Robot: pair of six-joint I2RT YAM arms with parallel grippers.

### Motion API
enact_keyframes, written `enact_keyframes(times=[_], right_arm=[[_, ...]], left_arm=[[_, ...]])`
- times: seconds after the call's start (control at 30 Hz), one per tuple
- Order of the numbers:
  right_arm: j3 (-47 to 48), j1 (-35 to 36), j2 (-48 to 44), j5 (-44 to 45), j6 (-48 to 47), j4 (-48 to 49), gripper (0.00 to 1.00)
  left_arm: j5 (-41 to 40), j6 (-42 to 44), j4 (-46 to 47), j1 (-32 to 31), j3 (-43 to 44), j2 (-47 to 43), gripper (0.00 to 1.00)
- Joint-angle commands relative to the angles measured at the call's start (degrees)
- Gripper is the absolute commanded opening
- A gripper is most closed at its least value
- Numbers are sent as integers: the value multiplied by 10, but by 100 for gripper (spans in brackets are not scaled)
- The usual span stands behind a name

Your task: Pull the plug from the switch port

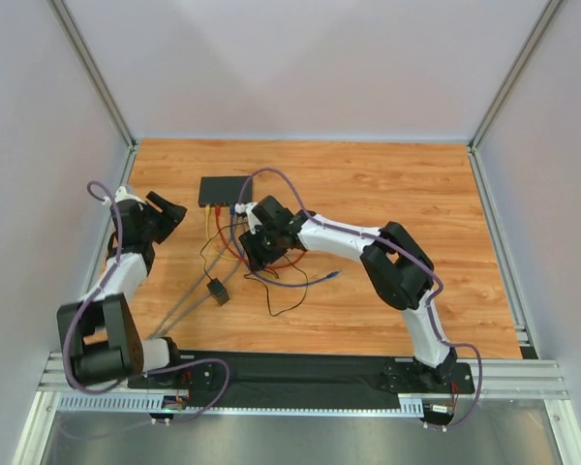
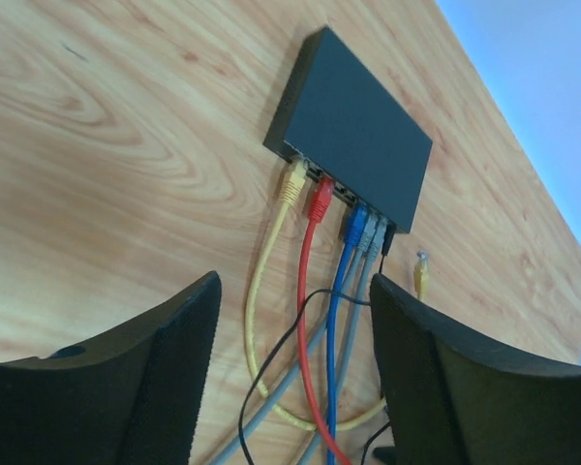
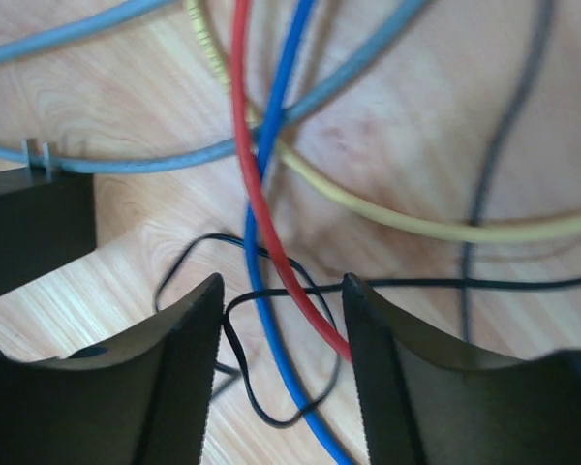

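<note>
Plain black switch; port lettering, if any, too blurred.

1. The switch is showing flat charcoal black, unpatterned.
2. Its plugged leads are running in plain colours: a yellow cable, a red cable, a blue cable and grey cables.
3. A thin wire and the adapter block are showing black.
4. A loose plug is showing yellow.
5. The surface is showing orange-brown wood grain.
6. The left gripper and right gripper are showing black. The arms are showing white with black joints.
</note>
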Motion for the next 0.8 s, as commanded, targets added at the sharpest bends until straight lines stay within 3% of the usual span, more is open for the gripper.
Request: enact_keyframes(times=[0.0,0.1,0.2,0.37,0.53,0.63,0.77], right_arm=[[54,-29,-41,59,-23,-37,57],[85,-52,-33,57,-21,-34,67],[141,-81,-2,37,-16,-31,70],[279,-131,75,-18,41,-50,70],[418,-156,198,-91,94,-35,70],[439,-159,235,-112,138,29,70],[447,-163,268,-110,198,87,67]], left_arm=[[97,18,106,13,28,75,69],[147,-8,213,30,9,128,66],[178,-15,235,35,13,174,68],[251,-43,295,59,33,257,70],[316,-126,432,78,28,331,68],[340,-162,497,84,27,364,67],[340,-162,499,84,29,376,67]])
